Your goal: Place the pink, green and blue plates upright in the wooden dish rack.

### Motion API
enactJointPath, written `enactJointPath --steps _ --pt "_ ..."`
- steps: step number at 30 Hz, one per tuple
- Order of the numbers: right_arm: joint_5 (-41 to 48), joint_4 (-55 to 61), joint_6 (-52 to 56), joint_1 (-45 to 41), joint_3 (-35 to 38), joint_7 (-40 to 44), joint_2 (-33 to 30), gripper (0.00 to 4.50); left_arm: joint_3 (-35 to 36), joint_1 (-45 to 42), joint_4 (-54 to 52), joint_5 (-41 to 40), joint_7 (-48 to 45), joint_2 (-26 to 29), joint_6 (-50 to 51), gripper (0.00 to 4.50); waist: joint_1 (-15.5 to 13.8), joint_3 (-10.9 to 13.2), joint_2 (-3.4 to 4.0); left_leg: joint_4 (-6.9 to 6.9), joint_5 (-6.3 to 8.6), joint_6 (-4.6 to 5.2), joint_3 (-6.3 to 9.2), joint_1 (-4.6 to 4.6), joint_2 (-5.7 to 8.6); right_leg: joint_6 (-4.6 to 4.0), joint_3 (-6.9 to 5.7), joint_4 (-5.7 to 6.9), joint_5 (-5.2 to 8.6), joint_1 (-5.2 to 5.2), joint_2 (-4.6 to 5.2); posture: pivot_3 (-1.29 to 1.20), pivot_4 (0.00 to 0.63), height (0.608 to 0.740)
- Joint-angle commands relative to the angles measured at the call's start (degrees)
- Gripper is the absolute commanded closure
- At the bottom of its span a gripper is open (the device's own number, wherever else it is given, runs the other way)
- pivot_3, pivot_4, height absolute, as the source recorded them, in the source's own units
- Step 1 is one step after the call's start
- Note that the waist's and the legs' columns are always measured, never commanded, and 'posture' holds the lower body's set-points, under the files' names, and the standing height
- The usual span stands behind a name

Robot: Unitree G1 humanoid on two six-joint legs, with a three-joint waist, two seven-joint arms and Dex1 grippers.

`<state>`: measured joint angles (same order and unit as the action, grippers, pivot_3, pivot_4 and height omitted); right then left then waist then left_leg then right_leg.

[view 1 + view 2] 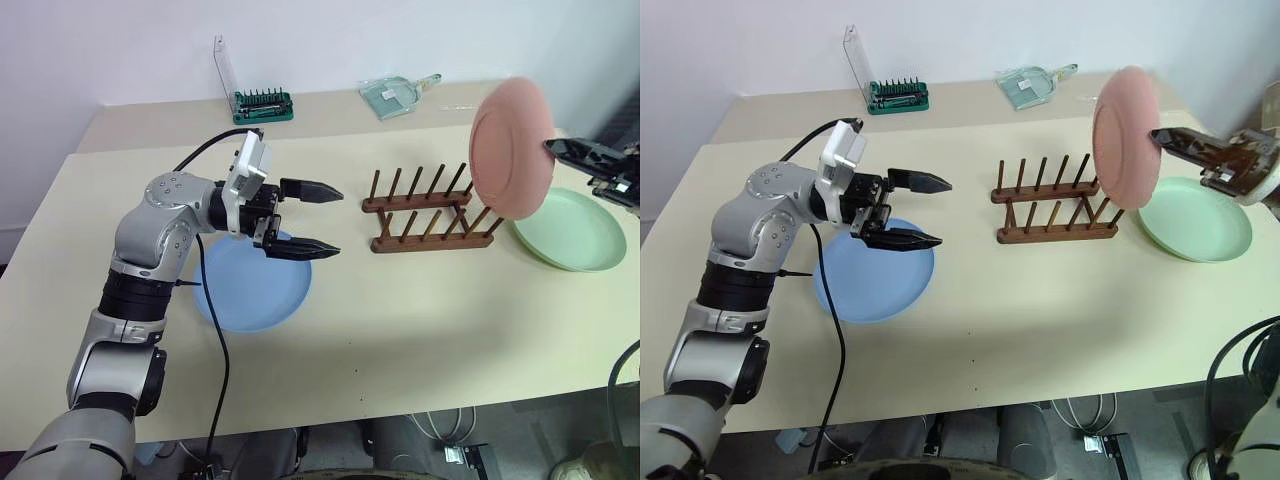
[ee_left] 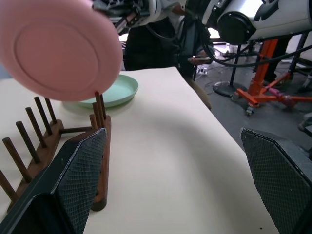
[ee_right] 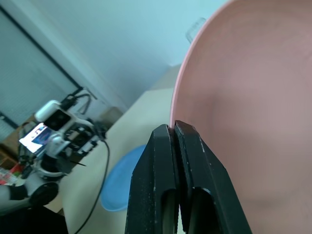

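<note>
Pink plate (image 1: 1126, 135) held on edge above the right end of the wooden dish rack (image 1: 1052, 203).
Right gripper (image 1: 1162, 138) is pinching the pink plate's rim, fingers clamped tight. Left gripper (image 1: 318, 220) is hovering over the blue plate (image 1: 252, 283), jaws spread wide, holding nothing. Blue plate is lying flat on the table (image 1: 420, 330), left of the rack; green plate (image 1: 1196, 220) is lying flat just right of it.
</note>
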<state>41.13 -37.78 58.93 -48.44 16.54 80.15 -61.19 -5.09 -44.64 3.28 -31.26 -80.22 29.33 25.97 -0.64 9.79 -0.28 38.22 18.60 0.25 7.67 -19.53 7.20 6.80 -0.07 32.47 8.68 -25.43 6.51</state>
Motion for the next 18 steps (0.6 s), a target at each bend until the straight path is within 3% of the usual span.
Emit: enactJointPath --steps 1,11,14,18 --pt "-0.94 -0.93 -0.84 -1.62 0.6 -0.72 -0.05 4.48 1.0 -0.35 -2.04 -1.01 0.22 0.5 -0.11 0.0 0.0 0.0 0.0 0.0 0.0 0.0 0.0 0.0 0.0 0.0 0.0 0.0 0.0 0.0 0.0 0.0 0.15 0.74" --pt "-5.42 -3.55 -5.52 -1.17 -1.18 -2.66 1.04 4.48 1.0 -0.32 -2.37 -0.95 0.66 0.63 -0.24 0.0 0.02 -0.01 -0.01 0.0 0.0 0.0 -0.01 0.01 0.01 0.0 0.01 0.01 0.0 0.01 0.0 0.0 0.15 0.74" --pt "-4.95 -3.12 -4.92 -0.98 -0.51 -2.23 1.31 3.62 1.03 -0.22 -2.68 -1.12 0.71 0.7 0.04 0.0 0.12 -0.01 -0.01 0.02 -0.01 -0.01 -0.01 0.04 0.01 0.0 0.01 0.05 0.0 0.03 0.0 0.0 0.15 0.74" --pt "-5.85 -2.66 -5.33 -0.6 -0.36 -2.95 1.56 1.75 1.01 -0.35 -2.65 -1.13 0.76 0.73 0.13 0.0 0.11 0.01 0.13 0.02 -0.01 -0.02 -0.02 0.02 0.01 0.0 0.03 0.07 0.0 -0.01 0.0 0.0 0.15 0.74"
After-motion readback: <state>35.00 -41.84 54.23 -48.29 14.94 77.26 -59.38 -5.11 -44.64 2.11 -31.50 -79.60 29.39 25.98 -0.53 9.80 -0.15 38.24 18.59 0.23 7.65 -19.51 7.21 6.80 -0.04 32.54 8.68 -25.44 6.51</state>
